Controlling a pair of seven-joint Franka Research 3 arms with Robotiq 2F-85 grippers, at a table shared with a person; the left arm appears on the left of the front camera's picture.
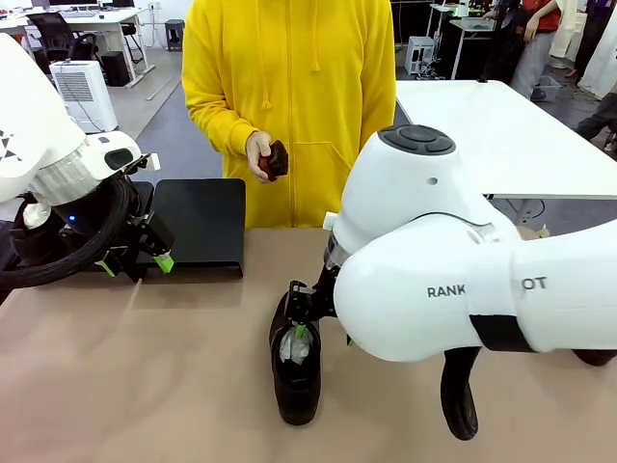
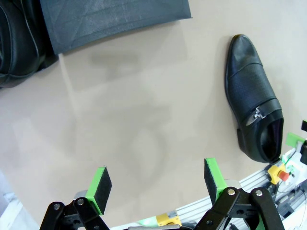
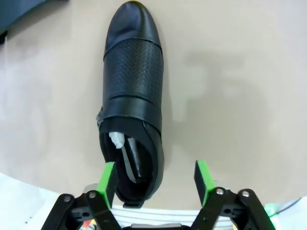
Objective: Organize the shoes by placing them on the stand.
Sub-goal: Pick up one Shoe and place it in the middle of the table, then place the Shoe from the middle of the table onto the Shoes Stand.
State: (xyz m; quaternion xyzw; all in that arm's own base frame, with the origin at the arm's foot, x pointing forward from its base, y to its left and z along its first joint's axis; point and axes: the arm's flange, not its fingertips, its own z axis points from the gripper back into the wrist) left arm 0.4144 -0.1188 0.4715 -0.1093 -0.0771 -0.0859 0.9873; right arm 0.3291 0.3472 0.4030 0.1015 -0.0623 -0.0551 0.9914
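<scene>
Front view, right tool: The right tool (image 1: 300, 335) hangs over the heel of a black shoe (image 1: 296, 376) lying on the table (image 1: 145, 386) at 6 o'clock, fingers apart and clamping nothing.
Front view, left tool: The left tool (image 1: 135, 262) waits at 9 o'clock with its fingers spread, near the front lip of the stand (image 1: 202, 222).
Front view, person: A person at 12 o'clock holds a small brown brush (image 1: 277, 157), clear of both arms.
Left wrist view: The left tool's green pads stand wide over bare table. The stand sits at 11 o'clock and the shoe at 3 o'clock, well apart. A second shoe (image 2: 19, 43) lies at 10 o'clock by the stand's edge; whether it rests on the stand cannot be told.
Right wrist view: The shoe runs from 6 to 12 o'clock, toe farthest from the camera and white paper (image 3: 117, 141) in its mouth. One pad (image 3: 106, 181) crosses the heel and the other stands off over the table, so there is no grip.
Status: This shoe is not yet on the stand. The tool at its heel has just let go of it and is moving away.
</scene>
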